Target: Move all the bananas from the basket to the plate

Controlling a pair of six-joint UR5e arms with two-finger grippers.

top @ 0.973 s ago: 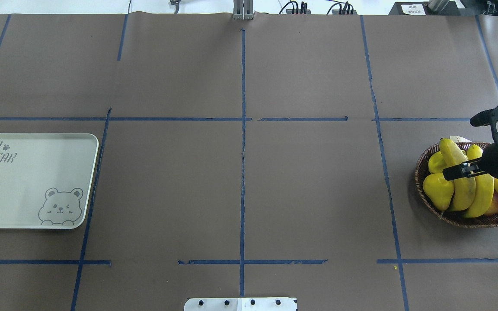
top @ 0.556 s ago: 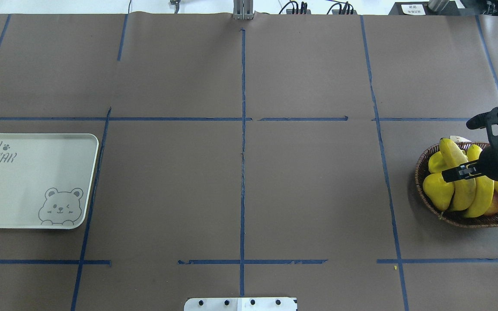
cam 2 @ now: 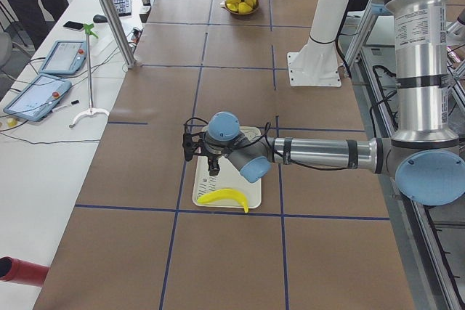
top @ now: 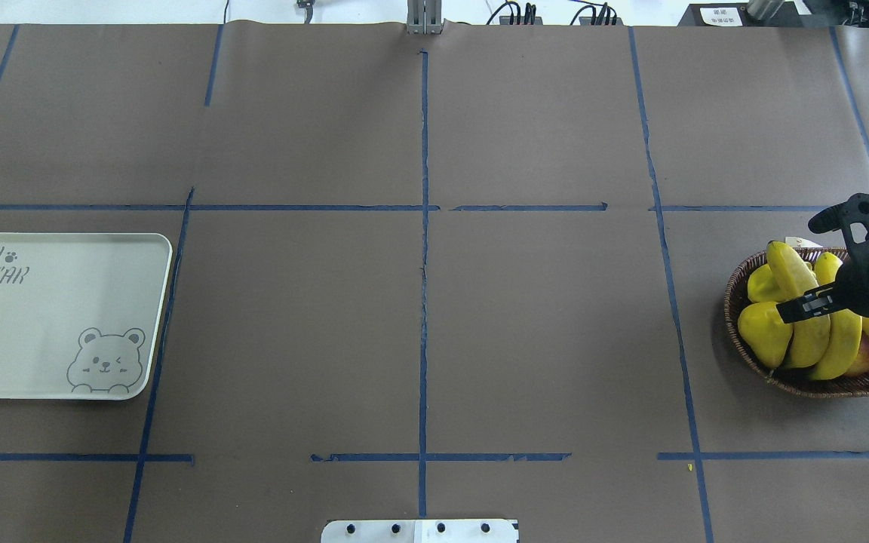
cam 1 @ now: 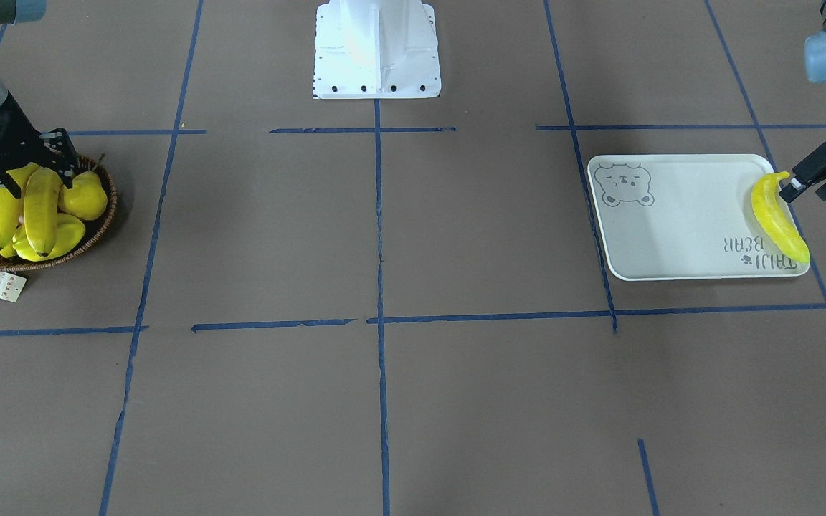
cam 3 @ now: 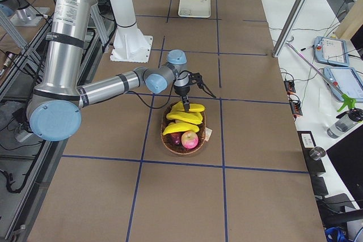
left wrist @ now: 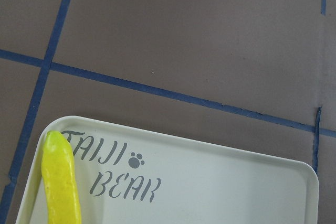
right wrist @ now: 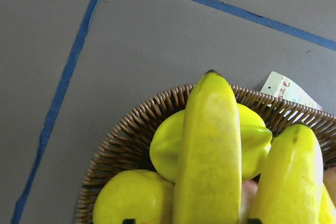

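Observation:
Three bananas (top: 808,317) lie in the dark wicker basket (top: 736,290) at the table's right. My right gripper (top: 804,264) hangs open over them. In the right wrist view its two fingertips stand either side of the top banana (right wrist: 210,150), not closed on it. A fourth banana (cam 1: 779,218) lies along the edge of the pale bear plate (cam 1: 678,222); it also shows in the left wrist view (left wrist: 62,182). My left gripper (cam 1: 805,190) is open and empty high above the plate and that banana.
The basket also holds a yellow starfruit (top: 760,283), a yellow pear (top: 765,332) and a red apple (top: 866,354). A paper tag (cam 1: 1,285) lies beside the basket. The robot's white base (cam 1: 377,50) stands mid-table at its own edge.
My right gripper has shifted slightly left and lower over the basket. The bananas and the plate have not moved.

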